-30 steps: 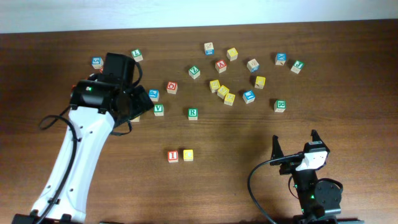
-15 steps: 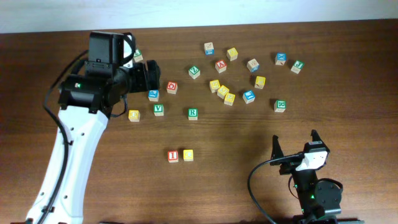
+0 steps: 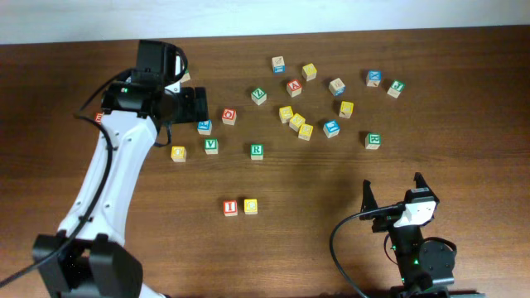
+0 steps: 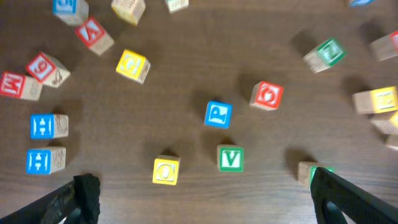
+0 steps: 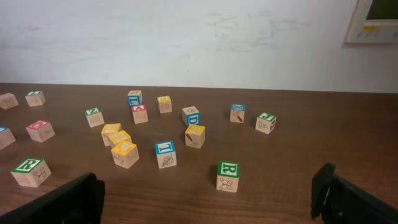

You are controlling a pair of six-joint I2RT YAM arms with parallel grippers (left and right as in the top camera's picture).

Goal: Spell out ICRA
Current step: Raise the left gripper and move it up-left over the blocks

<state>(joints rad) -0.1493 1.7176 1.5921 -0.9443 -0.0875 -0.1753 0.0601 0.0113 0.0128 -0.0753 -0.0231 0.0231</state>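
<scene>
A red I block (image 3: 230, 207) and a yellow C block (image 3: 250, 206) stand side by side at the front middle. A green R block (image 3: 257, 151) lies alone mid-table and shows at the lower right of the left wrist view (image 4: 309, 171). A second green R block (image 3: 373, 140) shows in the right wrist view (image 5: 228, 175). A red A block (image 3: 294, 87) sits in the far cluster and shows in the right wrist view (image 5: 139, 113). My left gripper (image 3: 190, 103) (image 4: 205, 199) is open and empty above the left blocks. My right gripper (image 3: 393, 194) (image 5: 208, 199) is open and empty at the front right.
Below the left gripper lie a yellow block (image 4: 165, 170), a green V (image 4: 231, 158), a blue block (image 4: 217, 114) and a red O (image 4: 268, 94). Several more letter blocks are scattered across the far half of the table (image 3: 331, 182). A white wall (image 5: 186, 37) stands behind.
My left arm has swung toward the far side and its gripper has moved away from the yellow block and green V, uncovering the yellow block. The right arm has not moved.
</scene>
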